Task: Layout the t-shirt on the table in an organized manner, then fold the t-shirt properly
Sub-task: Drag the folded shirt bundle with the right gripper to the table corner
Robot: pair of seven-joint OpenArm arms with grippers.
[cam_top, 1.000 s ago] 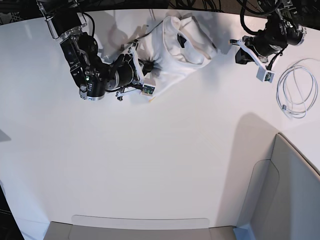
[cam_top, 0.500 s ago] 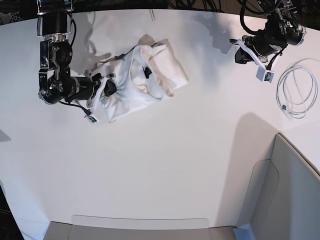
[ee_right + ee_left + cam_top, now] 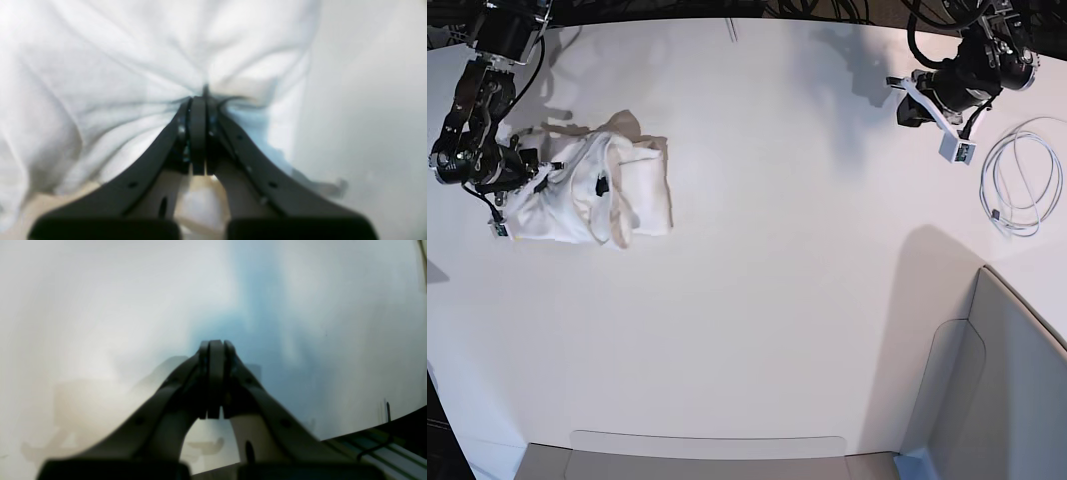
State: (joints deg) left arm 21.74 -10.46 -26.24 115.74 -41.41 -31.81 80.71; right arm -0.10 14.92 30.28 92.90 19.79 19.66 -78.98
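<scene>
The white t-shirt (image 3: 617, 195) lies bunched and crumpled at the far left of the white table (image 3: 757, 300), with a small black patch showing. My right gripper (image 3: 549, 180) is shut on a pinch of its fabric at the shirt's left side. In the right wrist view the shut gripper (image 3: 199, 96) has shirt cloth (image 3: 116, 66) gathered in folds around its tips. My left gripper (image 3: 899, 95) hovers shut and empty over bare table at the back right, far from the shirt. It also shows in the left wrist view (image 3: 215, 346).
A coiled white cable (image 3: 1022, 175) lies at the right edge. A grey angular bin (image 3: 1012, 380) stands at the front right. A pale flat tray edge (image 3: 707, 450) runs along the front. Dark cables hang at the back edge.
My right gripper has dragged the bunched t-shirt from the back centre leftward to the table's far left. The left arm has not moved.
</scene>
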